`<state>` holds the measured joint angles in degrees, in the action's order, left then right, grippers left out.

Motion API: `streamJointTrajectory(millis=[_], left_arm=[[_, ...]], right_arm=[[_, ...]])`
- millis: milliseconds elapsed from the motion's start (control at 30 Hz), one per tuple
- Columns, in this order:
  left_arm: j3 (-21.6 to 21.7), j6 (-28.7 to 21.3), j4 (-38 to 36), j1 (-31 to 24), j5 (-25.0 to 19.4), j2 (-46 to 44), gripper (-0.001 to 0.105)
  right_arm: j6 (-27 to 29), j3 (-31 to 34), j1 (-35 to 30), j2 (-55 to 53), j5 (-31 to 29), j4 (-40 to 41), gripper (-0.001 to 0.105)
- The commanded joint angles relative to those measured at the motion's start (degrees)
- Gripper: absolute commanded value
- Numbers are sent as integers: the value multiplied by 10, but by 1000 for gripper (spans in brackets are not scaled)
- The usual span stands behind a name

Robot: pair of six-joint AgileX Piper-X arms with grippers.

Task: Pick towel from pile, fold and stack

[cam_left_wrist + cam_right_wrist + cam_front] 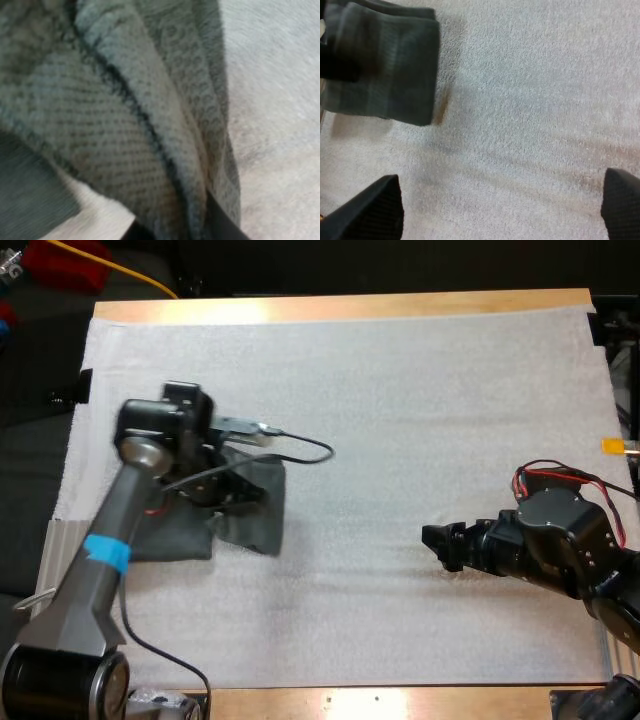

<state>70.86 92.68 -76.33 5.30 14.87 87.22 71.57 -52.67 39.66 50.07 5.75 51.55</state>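
Towel (255, 522) pinched in left claw (225, 490); right claw (437, 543) spread over open mat (400, 420).

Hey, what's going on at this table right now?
A two-armed robot is handling a dark grey-green towel that hangs over the left side of the white mat. Its left pincer is shut on a fold of the towel, with the fabric pressed between its fingers. The right pincer is open over bare mat on the right side, well apart from the towel and holding nothing.
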Motion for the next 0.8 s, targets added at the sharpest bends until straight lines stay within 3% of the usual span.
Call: streamJointTrajectory(millis=[0, 167, 300, 567, 767], left_arm=[[3, -3, 1, -19, -23, -10, 0], [3, -16, -5, -76, -70, -12, 0], [3, -17, -5, -107, -78, -12, 0], [3, -17, -6, -125, -140, -12, 0], [3, -18, -7, -126, -143, -2, 0]], right_arm=[[6, -5, -1, -3, -5, 2, 78], [6, -5, -1, -3, 11, 0, 78], [6, -5, -1, -3, 13, -4, 78], [6, -5, -1, -3, 13, -4, 78], [6, -5, -1, -3, 13, -4, 78]])
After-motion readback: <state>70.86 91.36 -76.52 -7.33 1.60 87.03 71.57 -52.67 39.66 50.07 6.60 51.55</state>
